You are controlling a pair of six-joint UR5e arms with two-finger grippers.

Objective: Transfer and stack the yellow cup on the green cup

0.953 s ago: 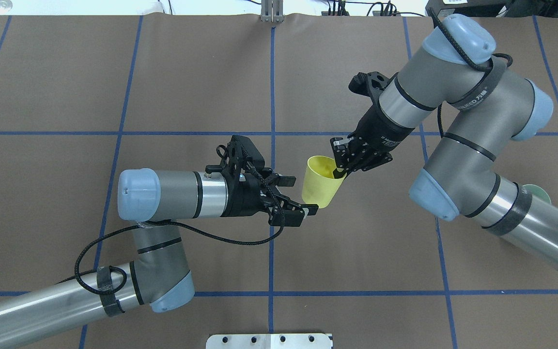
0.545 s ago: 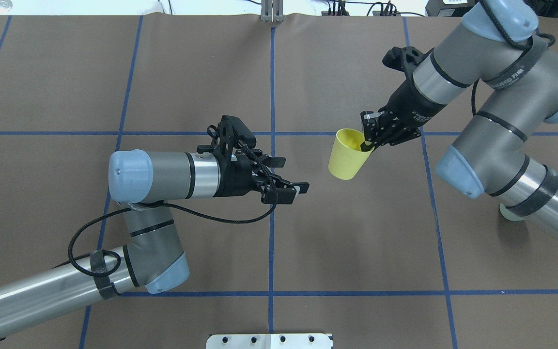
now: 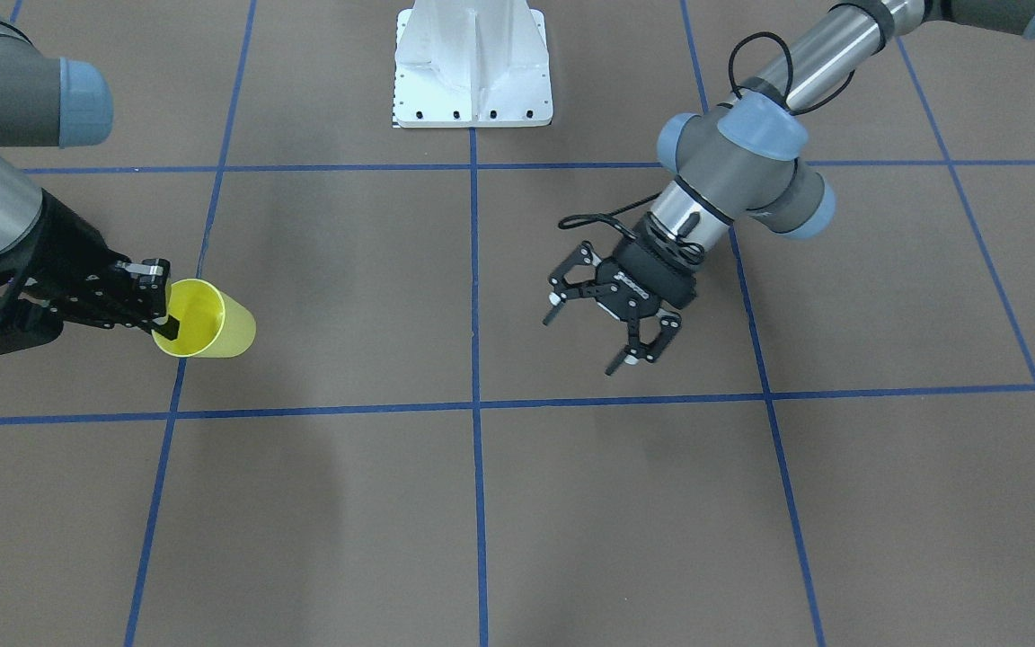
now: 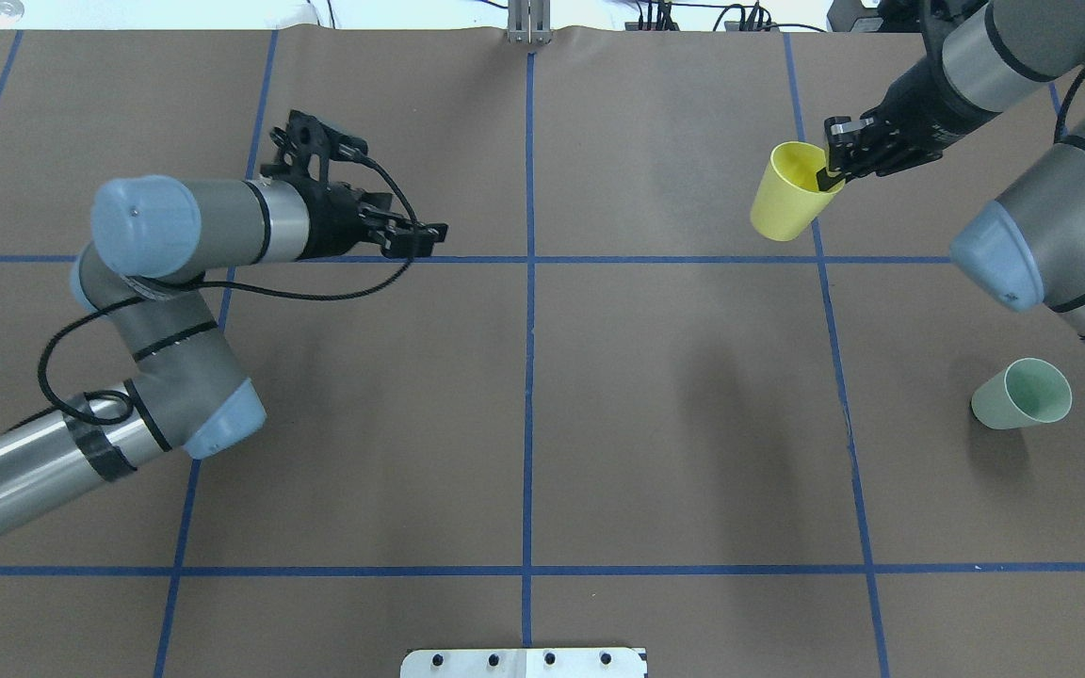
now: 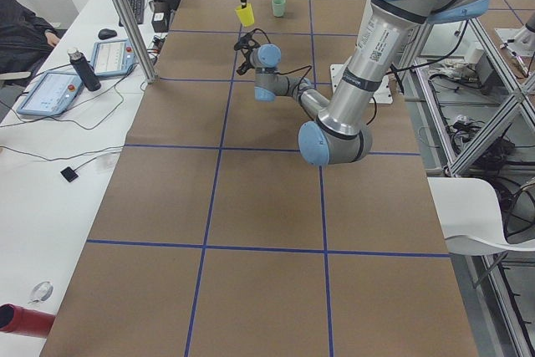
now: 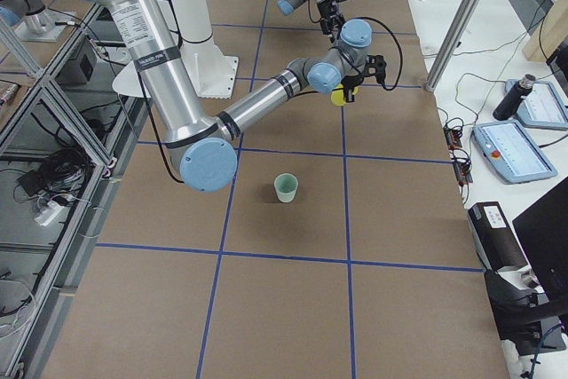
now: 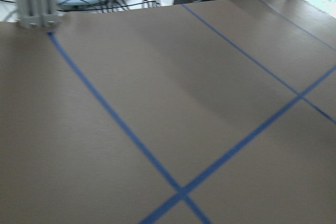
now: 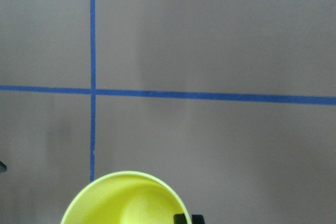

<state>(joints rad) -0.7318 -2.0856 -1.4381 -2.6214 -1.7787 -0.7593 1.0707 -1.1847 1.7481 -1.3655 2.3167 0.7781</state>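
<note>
The yellow cup (image 4: 789, 198) hangs above the table at the far right, tilted, rim up. My right gripper (image 4: 827, 172) is shut on its rim, one finger inside the cup. The front view shows the same grip, with the cup (image 3: 205, 320) and the right gripper (image 3: 163, 314). The right wrist view shows the cup's rim (image 8: 126, 199) at the bottom. The green cup (image 4: 1023, 394) stands upright on the table at the near right, apart from both arms; it also shows in the right side view (image 6: 285, 188). My left gripper (image 3: 582, 344) is open and empty over the table's left half (image 4: 433, 231).
The table is covered in brown paper (image 4: 674, 424) with blue tape grid lines. The robot's white base plate (image 3: 473, 72) sits at the near edge. Operator desks with tablets (image 6: 519, 144) and a bottle (image 5: 82, 68) lie beyond the far edge.
My right arm has carried the yellow cup from the table's middle to the far right. My left gripper, open beside the cup's base before, has pulled back left. The green cup is now uncovered.
</note>
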